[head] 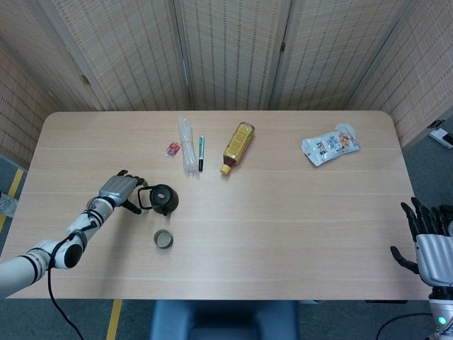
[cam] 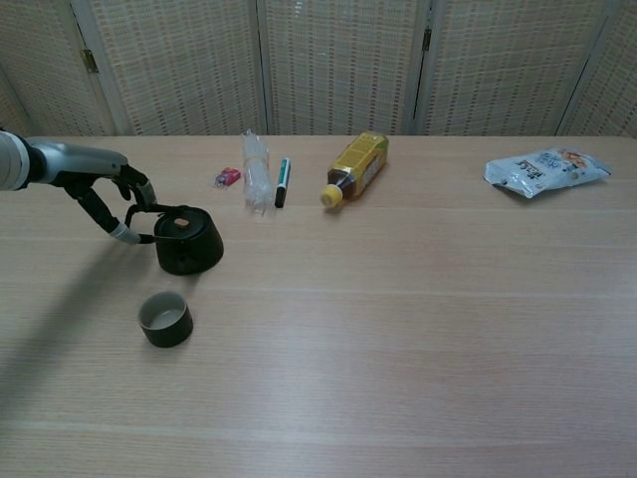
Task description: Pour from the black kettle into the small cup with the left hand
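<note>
The black kettle (head: pixel 163 199) (cam: pixel 187 239) stands upright on the left part of the table, its loop handle pointing left. My left hand (head: pixel 119 190) (cam: pixel 114 204) is at that handle, fingers spread above and below it and curving around it without a firm closure that I can see. The small dark cup (head: pixel 163 239) (cam: pixel 165 319) stands upright just in front of the kettle, apart from it, its pale inside showing. My right hand (head: pixel 428 237) hangs off the table's right front corner, fingers apart and holding nothing.
Along the back of the table lie a clear plastic wrapper (head: pixel 187 145) (cam: pixel 256 169), a pen (head: pixel 201 153) (cam: pixel 282 181), a small red item (head: pixel 172 149), a yellow bottle on its side (head: pixel 238 146) (cam: pixel 358 167) and a snack bag (head: pixel 330 144) (cam: pixel 545 171).
</note>
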Controlling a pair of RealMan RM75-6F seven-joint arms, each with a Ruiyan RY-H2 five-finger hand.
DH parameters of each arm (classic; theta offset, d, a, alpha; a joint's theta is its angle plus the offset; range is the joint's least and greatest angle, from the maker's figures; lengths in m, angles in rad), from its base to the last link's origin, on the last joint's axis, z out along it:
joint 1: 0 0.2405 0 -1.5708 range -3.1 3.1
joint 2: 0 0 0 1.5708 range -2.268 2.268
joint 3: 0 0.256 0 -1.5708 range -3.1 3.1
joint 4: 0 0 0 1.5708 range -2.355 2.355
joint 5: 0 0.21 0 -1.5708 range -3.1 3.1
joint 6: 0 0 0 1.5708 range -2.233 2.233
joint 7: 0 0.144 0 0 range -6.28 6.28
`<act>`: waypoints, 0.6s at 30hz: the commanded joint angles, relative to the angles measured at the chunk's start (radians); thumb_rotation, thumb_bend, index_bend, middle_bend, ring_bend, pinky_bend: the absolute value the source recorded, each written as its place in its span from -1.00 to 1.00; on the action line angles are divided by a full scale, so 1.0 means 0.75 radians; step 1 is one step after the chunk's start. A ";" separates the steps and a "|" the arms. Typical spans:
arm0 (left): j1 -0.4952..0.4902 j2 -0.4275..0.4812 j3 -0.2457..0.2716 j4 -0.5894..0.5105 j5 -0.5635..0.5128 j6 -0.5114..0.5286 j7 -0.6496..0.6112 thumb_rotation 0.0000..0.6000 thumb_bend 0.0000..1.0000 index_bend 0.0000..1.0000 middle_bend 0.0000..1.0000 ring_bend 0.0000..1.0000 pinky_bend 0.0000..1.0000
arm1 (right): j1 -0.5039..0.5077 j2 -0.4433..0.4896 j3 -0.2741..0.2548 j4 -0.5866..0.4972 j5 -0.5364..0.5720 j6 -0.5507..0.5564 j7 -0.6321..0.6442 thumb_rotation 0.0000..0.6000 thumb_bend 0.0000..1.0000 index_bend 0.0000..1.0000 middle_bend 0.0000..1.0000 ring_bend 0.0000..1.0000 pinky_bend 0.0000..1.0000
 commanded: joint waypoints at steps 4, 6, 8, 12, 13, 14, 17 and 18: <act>0.000 0.036 0.036 -0.066 -0.031 0.026 0.021 0.39 -0.62 -0.40 -0.46 -0.56 -1.00 | -0.004 -0.001 0.000 0.004 0.000 0.005 0.005 1.00 -0.42 -1.00 -1.00 -0.85 -1.00; 0.009 0.056 0.053 -0.108 -0.018 0.048 0.032 0.39 -0.62 -0.39 -0.46 -0.56 -1.00 | -0.004 -0.002 -0.001 0.007 -0.002 0.005 0.007 1.00 -0.42 -1.00 -1.00 -0.85 -1.00; 0.019 0.073 0.069 -0.145 -0.001 0.069 0.044 0.39 -0.62 -0.39 -0.46 -0.55 -1.00 | -0.003 -0.004 -0.001 0.009 -0.005 0.006 0.009 1.00 -0.42 -1.00 -1.00 -0.85 -1.00; 0.052 0.106 0.091 -0.228 0.044 0.147 0.060 0.40 -0.62 -0.39 -0.46 -0.54 -1.00 | -0.001 -0.006 -0.002 0.013 -0.012 0.005 0.012 1.00 -0.42 -1.00 -1.00 -0.84 -1.00; 0.060 0.113 0.093 -0.247 0.057 0.164 0.061 0.40 -0.62 -0.39 -0.45 -0.54 -1.00 | 0.000 -0.007 -0.002 0.013 -0.014 0.005 0.012 1.00 -0.42 -1.00 -1.00 -0.84 -1.00; 0.071 0.120 0.095 -0.270 0.079 0.185 0.059 0.40 -0.62 -0.39 -0.44 -0.52 -1.00 | 0.001 -0.007 -0.002 0.014 -0.017 0.006 0.013 1.00 -0.42 -1.00 -1.00 -0.84 -1.00; 0.097 0.125 0.092 -0.294 0.140 0.236 0.044 0.40 -0.62 -0.38 -0.39 -0.46 -0.97 | 0.003 -0.007 -0.002 0.012 -0.022 0.007 0.012 1.00 -0.42 -1.00 -1.00 -0.83 -1.00; 0.107 0.123 0.088 -0.292 0.168 0.260 0.035 0.40 -0.62 -0.38 -0.39 -0.46 -0.96 | 0.004 -0.007 -0.002 0.011 -0.024 0.008 0.010 1.00 -0.42 -1.00 -1.00 -0.82 -1.00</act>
